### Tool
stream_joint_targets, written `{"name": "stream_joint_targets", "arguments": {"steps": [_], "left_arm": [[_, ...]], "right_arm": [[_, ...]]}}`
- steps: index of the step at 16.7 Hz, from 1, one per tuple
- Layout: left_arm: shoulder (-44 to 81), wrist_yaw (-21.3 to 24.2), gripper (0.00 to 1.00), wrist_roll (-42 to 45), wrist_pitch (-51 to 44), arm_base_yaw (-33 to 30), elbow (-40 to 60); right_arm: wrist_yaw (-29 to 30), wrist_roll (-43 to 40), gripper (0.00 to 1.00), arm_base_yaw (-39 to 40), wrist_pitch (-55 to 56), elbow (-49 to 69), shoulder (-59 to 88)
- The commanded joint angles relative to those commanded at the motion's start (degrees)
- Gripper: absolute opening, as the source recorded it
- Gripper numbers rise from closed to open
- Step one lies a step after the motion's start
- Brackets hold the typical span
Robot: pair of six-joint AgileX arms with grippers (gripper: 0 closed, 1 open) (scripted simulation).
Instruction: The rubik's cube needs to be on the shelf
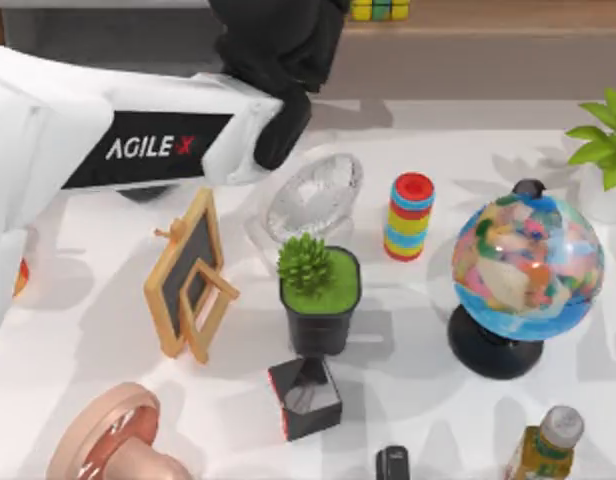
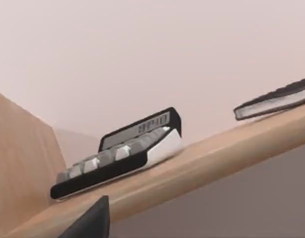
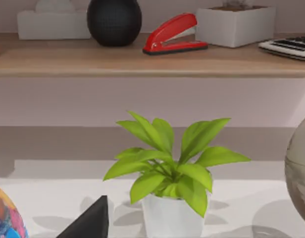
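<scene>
The rubik's cube (image 1: 380,9), yellow and green tiles split by dark lines, rests on the light-brown shelf (image 1: 488,20) at the back edge of the top view. My left arm reaches across the table's back left, and its black gripper (image 1: 278,45) hangs at the shelf's taupe front, just left of the cube and apart from it. The left wrist view looks along the shelf board (image 2: 217,158), where a calculator (image 2: 118,153) and a thin dark book (image 2: 274,99) lie. My right arm is parked; its wrist view faces the shelf (image 3: 142,62).
On the white table stand a globe (image 1: 523,265), a rainbow-striped cylinder (image 1: 411,215), a potted succulent (image 1: 318,290), a small chalkboard (image 1: 193,275), a black box with a red side (image 1: 306,397), a glass bowl (image 1: 316,192), a bottle (image 1: 546,445) and a leafy plant (image 3: 167,173). A red stapler (image 3: 175,33) lies on the shelf.
</scene>
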Motion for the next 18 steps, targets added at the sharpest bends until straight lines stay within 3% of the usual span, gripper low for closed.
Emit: {"name": "stream_joint_targets", "arguments": {"steps": [5,13,18], "left_arm": [[-11.4,14.2,1.00,14.2,8.2,13.7,-14.5],[-19.2,36.0,1.00,37.0,19.1,46.3,-36.5],[-18.0,47.0,1.00,48.7,22.8,64.5,-47.7]], "right_arm": [[0.0,0.0,1.00,0.0,0.0,0.0,0.0],[0.0,0.0,1.00,0.0,0.0,0.0,0.0],[0.0,0.0,1.00,0.0,0.0,0.0,0.0]]}}
